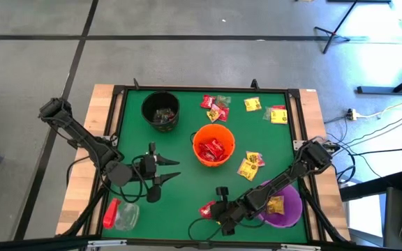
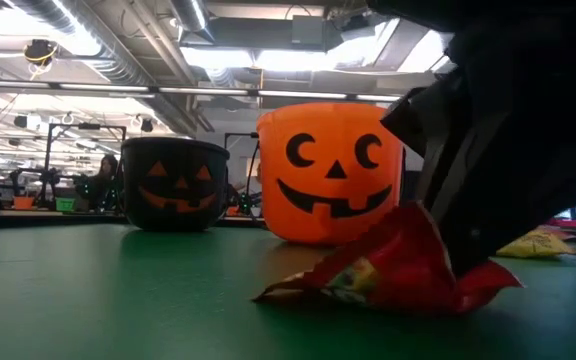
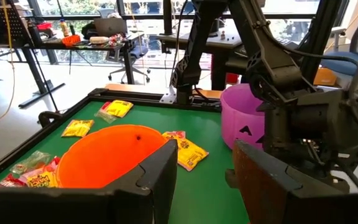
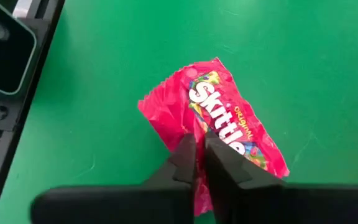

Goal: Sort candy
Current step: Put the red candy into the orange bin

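Orange pumpkin bucket sits mid-counter. Left gripper waits beside it, fingers apart. Right gripper is clamped on red Skittles packet nr front edge. Lift straight up w/ firm pinch, then carry over the bucket's rim.

Right end effector pinched nearly closed at table level; left end effector spread, idle.

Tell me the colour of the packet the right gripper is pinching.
Red packet, pinched by the right gripper; clearest in the right wrist view.
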`<state>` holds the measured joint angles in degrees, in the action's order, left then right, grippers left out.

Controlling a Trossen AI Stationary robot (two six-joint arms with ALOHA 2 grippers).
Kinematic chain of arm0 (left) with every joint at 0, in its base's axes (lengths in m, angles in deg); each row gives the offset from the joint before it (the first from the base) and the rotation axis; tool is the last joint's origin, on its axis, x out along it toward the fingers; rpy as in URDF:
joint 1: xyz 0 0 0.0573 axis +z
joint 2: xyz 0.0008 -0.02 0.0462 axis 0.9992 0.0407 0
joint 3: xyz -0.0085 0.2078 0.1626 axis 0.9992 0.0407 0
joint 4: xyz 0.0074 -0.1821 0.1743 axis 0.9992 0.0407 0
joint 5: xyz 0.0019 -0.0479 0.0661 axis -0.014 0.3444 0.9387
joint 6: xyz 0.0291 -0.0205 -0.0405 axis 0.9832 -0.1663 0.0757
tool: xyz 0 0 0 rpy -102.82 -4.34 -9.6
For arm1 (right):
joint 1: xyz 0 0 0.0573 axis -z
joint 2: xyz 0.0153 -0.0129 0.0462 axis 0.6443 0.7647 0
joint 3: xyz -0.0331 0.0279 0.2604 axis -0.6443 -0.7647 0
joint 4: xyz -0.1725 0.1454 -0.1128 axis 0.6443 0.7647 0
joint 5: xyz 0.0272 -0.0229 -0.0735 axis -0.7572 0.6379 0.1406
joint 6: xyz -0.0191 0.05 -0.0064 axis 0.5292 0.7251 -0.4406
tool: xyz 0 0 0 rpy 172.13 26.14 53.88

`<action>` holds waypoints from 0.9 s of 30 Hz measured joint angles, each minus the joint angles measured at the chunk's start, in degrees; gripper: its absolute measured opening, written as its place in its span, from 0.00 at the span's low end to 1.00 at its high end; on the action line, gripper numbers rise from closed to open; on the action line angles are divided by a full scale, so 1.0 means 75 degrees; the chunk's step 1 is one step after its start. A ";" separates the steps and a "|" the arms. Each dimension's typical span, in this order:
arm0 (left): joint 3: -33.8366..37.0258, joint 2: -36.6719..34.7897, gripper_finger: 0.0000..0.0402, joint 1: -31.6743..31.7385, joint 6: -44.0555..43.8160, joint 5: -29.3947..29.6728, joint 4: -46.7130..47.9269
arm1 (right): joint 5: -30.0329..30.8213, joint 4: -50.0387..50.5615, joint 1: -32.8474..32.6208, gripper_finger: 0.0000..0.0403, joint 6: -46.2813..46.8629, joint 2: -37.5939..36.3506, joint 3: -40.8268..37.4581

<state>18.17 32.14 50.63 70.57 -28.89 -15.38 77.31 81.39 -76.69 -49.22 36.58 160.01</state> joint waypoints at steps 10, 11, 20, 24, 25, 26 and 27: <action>0.0000 0.0000 0.37 0.0000 -0.0085 0.0015 0.0025 | 0.0098 0.1758 0.0052 0.01 -0.0585 0.0043 0.1397; 0.0000 0.0000 0.37 0.0000 -0.0085 0.0015 0.0026 | 0.0143 0.1956 0.0052 0.00 -0.0631 0.0043 0.1539; 0.0000 0.0000 0.37 0.0000 -0.0112 0.0015 0.0087 | 0.0805 0.4077 0.0032 0.00 -0.0852 -0.0009 0.2724; 0.0000 0.0000 0.37 -0.0003 -0.0114 0.0018 0.0101 | 0.1617 0.4988 0.0047 0.00 -0.0790 -0.0379 0.2851; 0.0000 0.0000 0.37 -0.0003 -0.0114 0.0018 0.0104 | 0.1780 0.5172 0.0071 0.00 -0.0719 -0.0523 0.2851; 0.0000 0.0000 0.37 -0.0003 -0.0116 0.0018 0.0109 | 0.1915 0.5293 0.0092 0.00 -0.0663 -0.0689 0.2851; 0.0000 0.0000 0.37 -0.0003 -0.0115 0.0018 0.0118 | 0.2046 0.5372 0.0120 0.00 -0.0642 -0.0891 0.2851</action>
<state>18.17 32.14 50.61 69.71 -28.76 -14.50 92.66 121.67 -75.79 -54.03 29.90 181.39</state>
